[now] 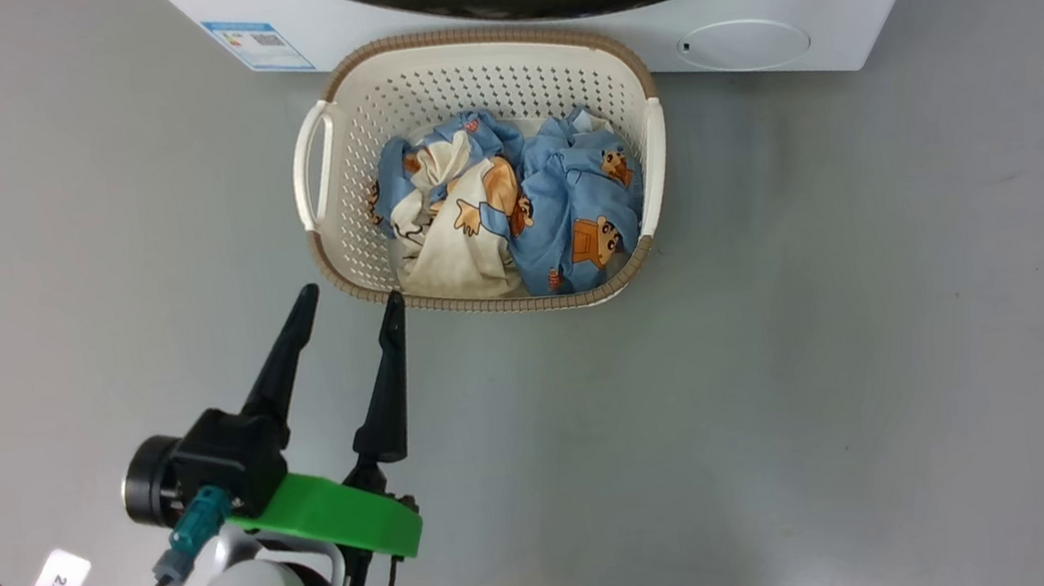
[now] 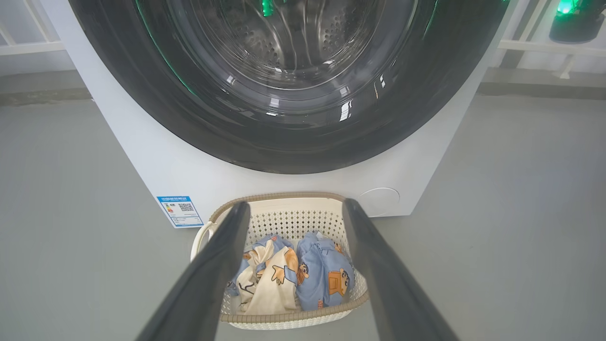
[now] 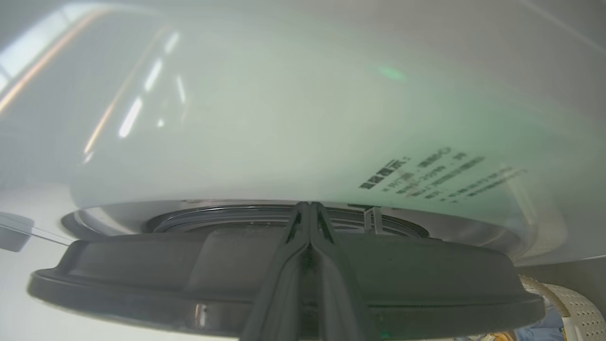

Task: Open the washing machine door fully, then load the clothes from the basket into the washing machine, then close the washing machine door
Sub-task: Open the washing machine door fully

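Clothes (image 1: pixel 511 209) inside the basket (image 1: pixel 414 85)

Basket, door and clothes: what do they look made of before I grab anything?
Basket: moulded cream plastic, matte, judging by its regular punched holes; the brown rim looks woven, probably plastic too. Door: glossy black surround, likely plastic, with sharp reflections, around clear glass. Clothes: soft printed fabric, creased.
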Robot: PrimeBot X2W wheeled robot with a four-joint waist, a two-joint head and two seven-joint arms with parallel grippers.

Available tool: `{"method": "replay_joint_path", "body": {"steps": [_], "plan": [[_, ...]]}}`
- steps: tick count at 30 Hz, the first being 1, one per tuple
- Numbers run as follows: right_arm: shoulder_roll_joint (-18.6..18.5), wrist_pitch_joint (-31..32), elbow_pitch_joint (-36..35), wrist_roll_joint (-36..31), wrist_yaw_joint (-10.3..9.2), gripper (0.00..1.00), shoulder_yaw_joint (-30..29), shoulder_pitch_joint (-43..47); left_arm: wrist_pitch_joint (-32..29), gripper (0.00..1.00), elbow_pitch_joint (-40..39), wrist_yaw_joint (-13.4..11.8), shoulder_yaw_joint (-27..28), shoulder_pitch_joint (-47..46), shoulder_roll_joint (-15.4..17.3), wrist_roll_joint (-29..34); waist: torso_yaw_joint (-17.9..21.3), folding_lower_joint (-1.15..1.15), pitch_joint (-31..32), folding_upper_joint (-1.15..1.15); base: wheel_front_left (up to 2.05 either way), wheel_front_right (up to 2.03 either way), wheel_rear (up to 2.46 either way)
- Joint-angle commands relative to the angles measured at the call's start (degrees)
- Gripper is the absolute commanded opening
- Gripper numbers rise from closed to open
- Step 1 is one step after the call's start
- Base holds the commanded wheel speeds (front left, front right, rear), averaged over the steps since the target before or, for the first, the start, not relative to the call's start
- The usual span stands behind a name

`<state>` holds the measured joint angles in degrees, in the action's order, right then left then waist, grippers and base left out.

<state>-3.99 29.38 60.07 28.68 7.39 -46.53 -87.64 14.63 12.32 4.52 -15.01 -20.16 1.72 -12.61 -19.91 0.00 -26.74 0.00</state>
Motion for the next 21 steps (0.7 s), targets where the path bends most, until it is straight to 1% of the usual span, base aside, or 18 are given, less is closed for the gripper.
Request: {"method": "replay_joint_path", "body": {"steps": [1, 16, 21], "plan": [[1.1, -0.2, -1.0, -0.6, 0.10, 0.00, 0.2, -3.1, 0.4, 1.00, -1.6, -0.4, 1.5, -1.0, 1.2, -0.8, -0.2, 0.00, -0.3, 0.00, 0.00, 0.00, 0.00], [1.1, 0.0, 0.0, -5.9, 0.10, 0.00, -4.4, -5.6, 0.4, 1.00, -1.9, -1.1, 0.2, -1.0, 1.2, -2.4, -2.0, 0.00, -2.0, 0.00, 0.00, 0.00, 0.00], [1.1, 2.0, 1.5, -7.6, 0.10, 0.00, -6.0, -6.5, 0.4, 1.00, -2.0, -1.2, 0.1, -1.5, 1.2, -2.6, -2.2, 0.00, -2.2, 0.00, 0.00, 0.00, 0.00]]}}
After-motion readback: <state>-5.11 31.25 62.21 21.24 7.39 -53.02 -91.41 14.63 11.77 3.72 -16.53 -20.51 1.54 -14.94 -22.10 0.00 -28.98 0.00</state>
